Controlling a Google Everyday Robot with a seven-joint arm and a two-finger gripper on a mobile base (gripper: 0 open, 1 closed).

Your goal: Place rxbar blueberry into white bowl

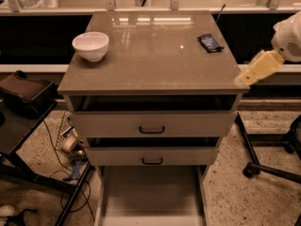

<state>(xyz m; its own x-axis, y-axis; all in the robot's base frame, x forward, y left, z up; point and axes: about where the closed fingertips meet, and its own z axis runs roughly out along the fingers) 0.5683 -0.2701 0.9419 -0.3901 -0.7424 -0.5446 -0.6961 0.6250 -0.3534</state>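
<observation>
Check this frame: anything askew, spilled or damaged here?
Nothing spilled or damaged. The dark blue rxbar blueberry lies flat, slightly slanted; the glossy white bowl stands upright. The grey drawers below stand ajar. The gripper hovers at the tabletop's front right corner.

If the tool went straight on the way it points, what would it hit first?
Probably the tabletop, at its front right corner: the tool hangs beside it, pointing down and left. The snack bar lies farther back, off that line. Depth is unclear; it might miss.
</observation>
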